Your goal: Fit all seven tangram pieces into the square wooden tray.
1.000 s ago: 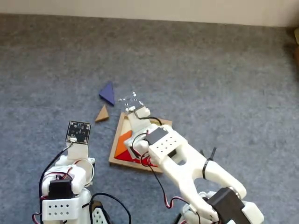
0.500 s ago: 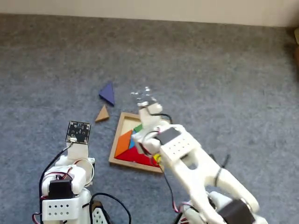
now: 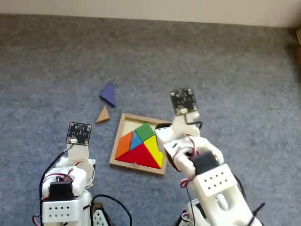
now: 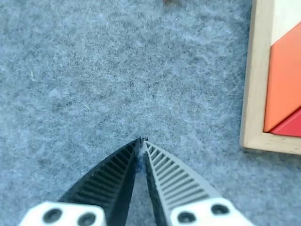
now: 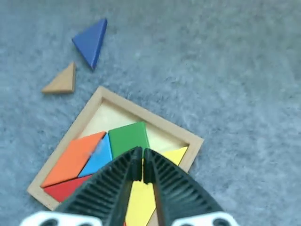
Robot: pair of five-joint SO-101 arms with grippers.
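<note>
Five pieces in the tray: orange parallelogram [image 3: 124,143], light blue triangle [image 3: 136,140], green square [image 3: 145,131], yellow triangle [image 3: 154,148] and red triangle [image 3: 138,157], lying flat and edge to edge.
Square wooden tray [image 3: 117,139]: on the grey felt worktop [image 3: 225,70], toward its near edge, between the two arms and turned a little askew; bare wood floor shows along its far and left sides.
Two pieces outside: dark blue triangle [image 3: 108,94] and tan wooden triangle [image 3: 103,115], flat on the felt beyond the tray's far left corner; the tan one is near the rim but apart from it, and the blue one is farther toward the worktop's far edge.
Left arm [image 3: 66,183]: folded back at the near edge, left of the tray.
Left gripper [image 4: 142,141]: fingers pressed together at the tips, nothing between them, over bare felt just beside the tray's left rim [image 4: 251,70], where the orange piece [image 4: 284,80] meets the red one [image 4: 292,126].
Right arm [image 3: 207,165]: at the near edge, rising beside the tray's right rim.
Right gripper [image 5: 142,150]: closed and empty, its tips held over the tray [image 5: 69,136] where the green square [image 5: 128,137] borders the yellow triangle [image 5: 175,154]; whether they touch the pieces cannot be told.
</note>
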